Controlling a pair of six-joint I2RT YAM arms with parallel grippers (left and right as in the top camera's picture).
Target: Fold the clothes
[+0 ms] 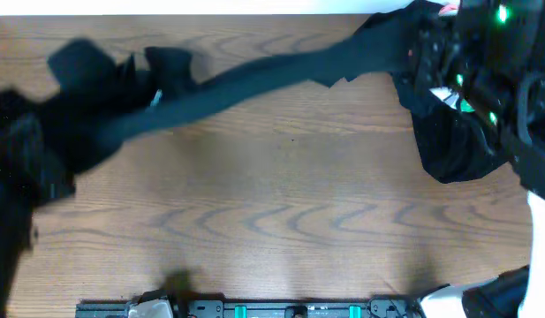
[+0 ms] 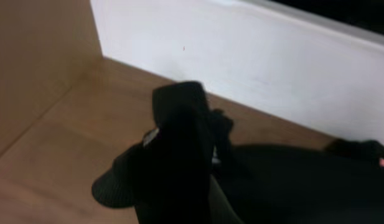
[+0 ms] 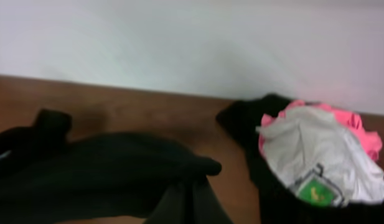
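Right fingers: dark, at the bottom of the right wrist view. Tips drawn together; they seem to pinch a bunched fold of the black garment, but the frame is blurry.
Left gripper: buried under black cloth in the left wrist view. Fingers are pressed together.
White tag: small pale fleck on the cloth hump at the left gripper.
Garment position: stretched between the two arms as a long band across the overhead view. It runs from a crumpled mass at far left up to the back right corner, narrowest in the middle.
Table: wood grain, bare in front of the band.
Left arm: black, blurred, at the left edge of the overhead view.
Right arm: black with green lights, in the back right corner above the pile.
Pile detail: dark heap on the table at right. The right wrist view shows a pink piece and a white piece with a green print on top.
Wall: white, along the table's back edge.
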